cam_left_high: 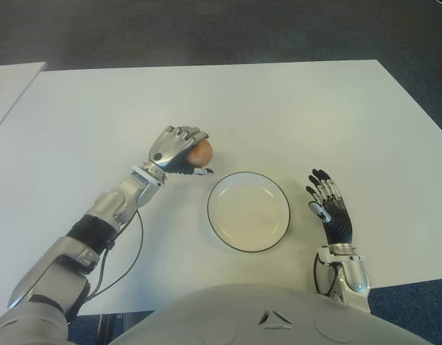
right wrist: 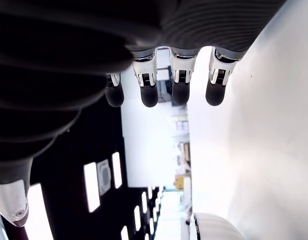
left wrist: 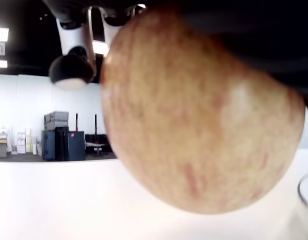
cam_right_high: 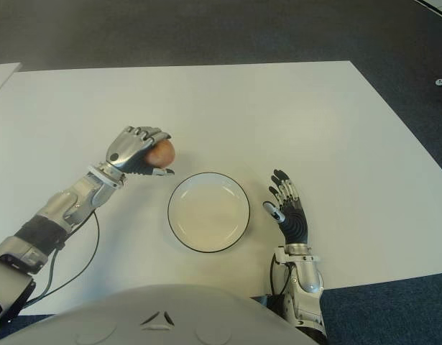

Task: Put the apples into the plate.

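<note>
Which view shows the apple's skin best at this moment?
The left wrist view: the apple fills the picture, showing its red-streaked yellow skin close up beneath the left hand. The two eye views show it small, half covered by that hand's fingers, left of the plate. The right wrist view does not show it.

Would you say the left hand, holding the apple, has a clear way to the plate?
Probably yes: the left hand grips the apple just beside the empty plate, with only bare table between.
</note>
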Controlling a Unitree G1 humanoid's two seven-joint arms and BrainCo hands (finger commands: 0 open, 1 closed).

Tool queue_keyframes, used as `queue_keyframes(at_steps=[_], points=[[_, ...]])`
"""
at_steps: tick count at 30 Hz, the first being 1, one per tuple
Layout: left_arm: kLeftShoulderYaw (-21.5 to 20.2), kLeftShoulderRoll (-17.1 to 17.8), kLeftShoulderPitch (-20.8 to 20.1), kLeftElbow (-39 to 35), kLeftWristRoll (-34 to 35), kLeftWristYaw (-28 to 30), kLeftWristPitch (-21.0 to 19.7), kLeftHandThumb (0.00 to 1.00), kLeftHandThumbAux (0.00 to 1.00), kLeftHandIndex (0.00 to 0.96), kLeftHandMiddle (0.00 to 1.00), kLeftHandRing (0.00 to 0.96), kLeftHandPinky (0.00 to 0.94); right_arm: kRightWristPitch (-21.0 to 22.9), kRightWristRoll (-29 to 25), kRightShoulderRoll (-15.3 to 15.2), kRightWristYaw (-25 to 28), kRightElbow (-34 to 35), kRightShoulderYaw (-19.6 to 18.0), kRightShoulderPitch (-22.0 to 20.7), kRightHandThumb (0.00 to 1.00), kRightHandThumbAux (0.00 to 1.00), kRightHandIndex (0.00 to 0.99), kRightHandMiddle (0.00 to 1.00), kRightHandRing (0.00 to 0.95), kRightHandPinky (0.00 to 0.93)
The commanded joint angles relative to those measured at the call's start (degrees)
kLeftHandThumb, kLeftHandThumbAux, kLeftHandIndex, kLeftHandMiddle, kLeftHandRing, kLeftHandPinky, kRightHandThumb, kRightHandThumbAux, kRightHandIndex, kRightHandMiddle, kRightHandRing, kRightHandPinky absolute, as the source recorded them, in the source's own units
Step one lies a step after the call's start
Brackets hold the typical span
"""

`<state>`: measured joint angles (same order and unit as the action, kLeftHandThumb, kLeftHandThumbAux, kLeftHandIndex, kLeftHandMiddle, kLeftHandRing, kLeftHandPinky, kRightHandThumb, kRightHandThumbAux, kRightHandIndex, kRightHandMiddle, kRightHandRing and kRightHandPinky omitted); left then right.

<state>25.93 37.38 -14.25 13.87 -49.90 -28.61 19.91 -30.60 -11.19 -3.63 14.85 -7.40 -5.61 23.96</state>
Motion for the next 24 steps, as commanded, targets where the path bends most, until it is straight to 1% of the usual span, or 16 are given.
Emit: queue_keyframes(at_steps=[1, 5, 10, 12, 15, 19, 24], points=[[-6.01, 3.03, 1.72, -5.87, 3.90, 4.17, 0.85, 0.753, 0.692, 0.444, 0.868, 0.853, 0.823, 3.30, 0.56, 0.67, -0.74, -2.38, 0.49, 1.26, 0.079, 0.549, 0.039, 0.087, 0.053, 0.021], [-8.53, 3.08, 2.94, -8.66, 5.30, 7.00, 0.91, 0.752, 0.693, 0.444, 0.852, 0.836, 0.781, 4.58, 0.27, 0.86, -1.11, -2.15, 0.56, 1.41, 0.093, 0.550, 0.037, 0.089, 0.055, 0.029], [-9.98, 2.17, 4.35, -11.77, 4.69, 9.20, 0.53, 0.751, 0.694, 0.443, 0.843, 0.832, 0.775, 4.94, 0.10, 1.17, -1.18, -2.48, 0.71, 1.41, 0.111, 0.550, 0.035, 0.093, 0.057, 0.019], [-10.13, 1.57, 4.99, -13.63, 3.84, 10.00, -0.15, 0.751, 0.694, 0.443, 0.843, 0.833, 0.780, 4.83, 0.16, 1.21, -1.18, -2.67, 0.75, 1.36, 0.116, 0.551, 0.035, 0.095, 0.057, 0.013], [-10.03, 1.68, 5.33, -14.77, 2.05, 10.27, 0.05, 0.751, 0.694, 0.443, 0.846, 0.837, 0.786, 4.37, 0.06, 1.41, -1.08, -3.23, 0.79, 1.14, 0.119, 0.554, 0.033, 0.097, 0.056, 0.011], [-9.87, 1.64, 5.93, -16.16, -0.18, 10.89, 0.32, 0.752, 0.694, 0.443, 0.851, 0.841, 0.788, 4.94, -0.79, 2.30, -1.47, -3.30, 0.70, 0.97, 0.138, 0.561, 0.033, 0.103, 0.063, 0.043], [-10.00, 0.92, 6.60, -17.62, -0.96, 12.26, 0.14, 0.752, 0.694, 0.443, 0.855, 0.843, 0.789, 5.61, -0.71, 2.63, -1.83, -2.70, 0.87, 1.25, 0.161, 0.572, 0.038, 0.112, 0.074, 0.050]])
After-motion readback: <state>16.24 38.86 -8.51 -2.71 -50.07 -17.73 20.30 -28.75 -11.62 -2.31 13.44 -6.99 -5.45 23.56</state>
